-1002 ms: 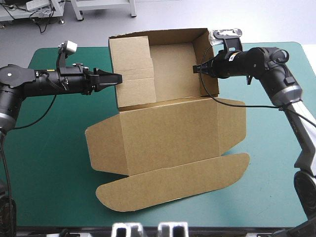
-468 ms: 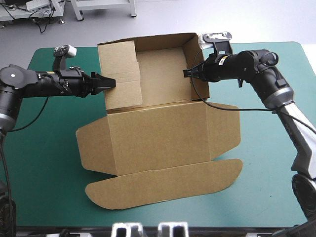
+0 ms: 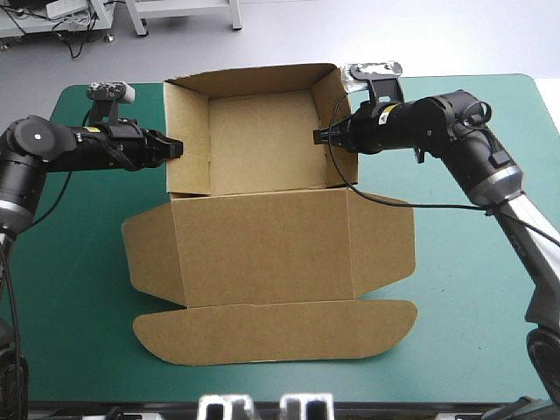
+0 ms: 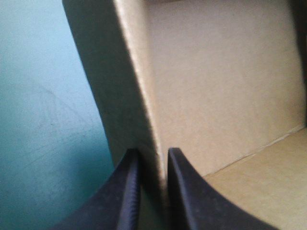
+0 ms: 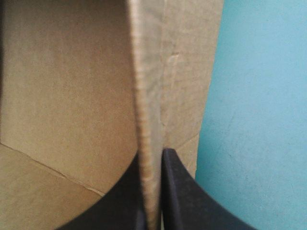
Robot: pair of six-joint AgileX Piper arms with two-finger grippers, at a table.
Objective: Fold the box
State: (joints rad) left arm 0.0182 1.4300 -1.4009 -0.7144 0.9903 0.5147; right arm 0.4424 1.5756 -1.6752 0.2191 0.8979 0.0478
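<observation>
The brown box (image 3: pixel 262 245) is held over the teal-green table as an open tray at the far side, its lid flat toward the near edge. My left gripper (image 3: pixel 178 150) is shut on the box's left wall; in the left wrist view that wall (image 4: pixel 139 96) runs down between the black fingers (image 4: pixel 128 191). My right gripper (image 3: pixel 320 136) is shut on the box's right wall, whose edge (image 5: pixel 149 120) stands between its fingers (image 5: pixel 175 191) in the right wrist view. All the tray's walls stand upright.
The lid's rounded flap (image 3: pixel 280 328) reaches close to the table's near edge. Side flaps (image 3: pixel 144 254) stick out at the lid's left and right. Teal-green cover (image 3: pixel 472 289) shows on both sides of the box.
Both grippers have carried the box leftward. The left wall's flap, earlier folded inward over the tray, now stands as an upright wall, and the tray looks squarer.
</observation>
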